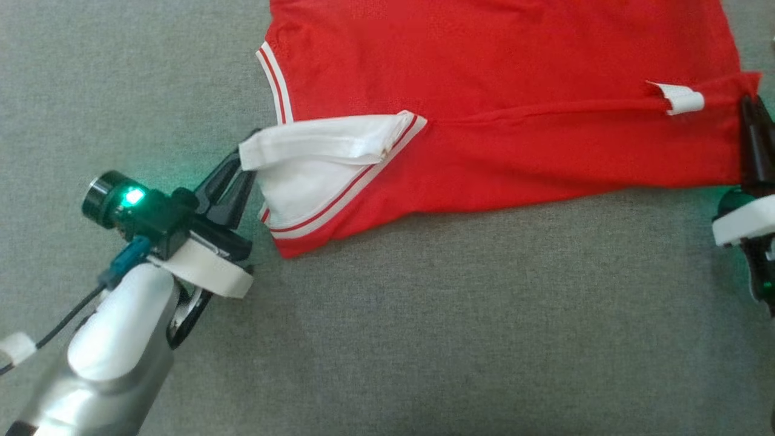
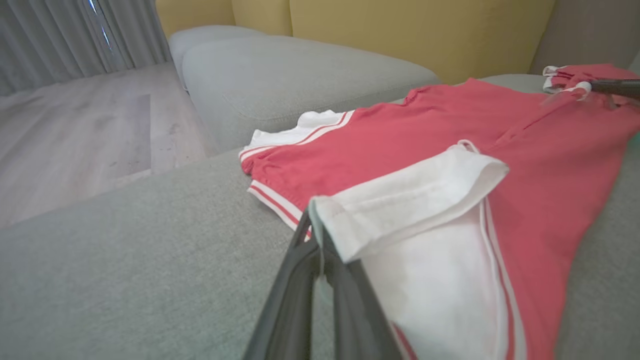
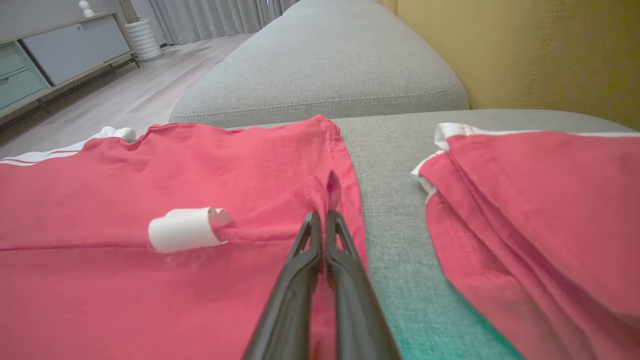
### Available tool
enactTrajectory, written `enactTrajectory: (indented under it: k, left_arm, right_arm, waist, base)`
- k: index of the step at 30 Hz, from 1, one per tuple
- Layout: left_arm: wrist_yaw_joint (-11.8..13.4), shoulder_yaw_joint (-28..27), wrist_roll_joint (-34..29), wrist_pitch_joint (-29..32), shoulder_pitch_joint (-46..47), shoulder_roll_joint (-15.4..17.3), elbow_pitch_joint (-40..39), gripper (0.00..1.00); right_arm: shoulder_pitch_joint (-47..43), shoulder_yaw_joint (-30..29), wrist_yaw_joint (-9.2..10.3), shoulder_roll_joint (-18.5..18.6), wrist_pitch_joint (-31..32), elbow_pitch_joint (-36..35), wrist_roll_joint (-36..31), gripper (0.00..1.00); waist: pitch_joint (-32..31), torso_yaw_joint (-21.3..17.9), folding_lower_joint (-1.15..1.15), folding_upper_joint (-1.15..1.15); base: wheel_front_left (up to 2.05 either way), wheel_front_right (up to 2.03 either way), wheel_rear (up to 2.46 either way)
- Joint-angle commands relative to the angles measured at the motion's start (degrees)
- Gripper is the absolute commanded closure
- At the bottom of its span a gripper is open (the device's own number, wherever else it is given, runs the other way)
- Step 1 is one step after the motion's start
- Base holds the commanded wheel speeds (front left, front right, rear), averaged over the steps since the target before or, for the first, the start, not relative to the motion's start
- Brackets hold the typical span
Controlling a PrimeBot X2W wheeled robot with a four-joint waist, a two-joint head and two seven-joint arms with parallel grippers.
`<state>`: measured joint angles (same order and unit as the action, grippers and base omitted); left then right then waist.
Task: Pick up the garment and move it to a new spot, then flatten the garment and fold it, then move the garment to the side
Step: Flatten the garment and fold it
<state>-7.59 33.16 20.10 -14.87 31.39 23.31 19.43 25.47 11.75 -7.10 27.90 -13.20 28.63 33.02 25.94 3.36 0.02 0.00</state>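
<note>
L gripper [image 1: 245, 165], prob. R gripper [image 3: 322, 216] too, pinch garment [image 1: 514, 91]

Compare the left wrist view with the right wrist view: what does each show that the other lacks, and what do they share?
Left wrist: the left end effector shut on a white flap. Right wrist: a cabinet. Shared: the red garment, a second red cloth to the right, grey cushion, yellow backrest, and right end effector pinching the hem.
</note>
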Motion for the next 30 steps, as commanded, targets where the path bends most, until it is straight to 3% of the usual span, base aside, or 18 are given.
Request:
enactTrajectory:
  k: [1,2,8,16,25,30]
  left_arm:
    - [0.1,-0.88,1.95,-0.13,3.14,1.81,0.62,0.0]
    - [0.1,-0.12,2.62,-0.13,3.88,1.82,1.55,0.0]
    - [0.1,0.69,6.2,-0.13,3.39,1.37,6.26,0.0]
    - [0.77,0.55,14.33,3.15,-7.18,-3.1,6.92,0.0]
    - [2.08,-0.06,17.8,4.5,-10.06,-5.47,9.12,0.0]
    - [2.11,0.53,19.97,8.43,-11.19,-6.3,10.89,0.0]
  right_arm:
    - [0.27,1.3,-0.39,1.6,-0.96,-0.4,-0.52,0.37]
    - [0.68,1.54,-0.39,1.63,-1.06,0.11,-0.69,0.0]
    - [0.84,-0.98,-0.39,0.85,-1.7,2.7,-3.13,0.0]
    - [-5.23,-6.35,-0.39,-3.49,-1.78,-2.68,-5.23,0.0]
    - [-8.15,-6.12,-0.39,-5.39,-1.79,-5.46,-6.28,0.0]
    - [-8.81,-5.82,-0.39,-5.51,-1.79,-5.48,-6.31,0.0]
  waist:
    - [0.03,-0.01,-0.02,0.0]
    - [-0.06,0.0,-0.02,0.0]
    - [-2.89,-0.17,-0.02,0.0]
    - [-7.32,-1.01,-0.02,0.0]
    - [-8.09,-2.45,-0.02,0.0]
    - [-8.54,-2.79,-0.02,0.0]
  base:
    - [0.0,0.0,0.0]
    - [0.0,0.0,0.0]
    - [0.0,0.0,0.0]
    - [0.0,0.0,0.0]
    - [0.0,0.0,0.0]
    - [0.0,0.0,0.0]
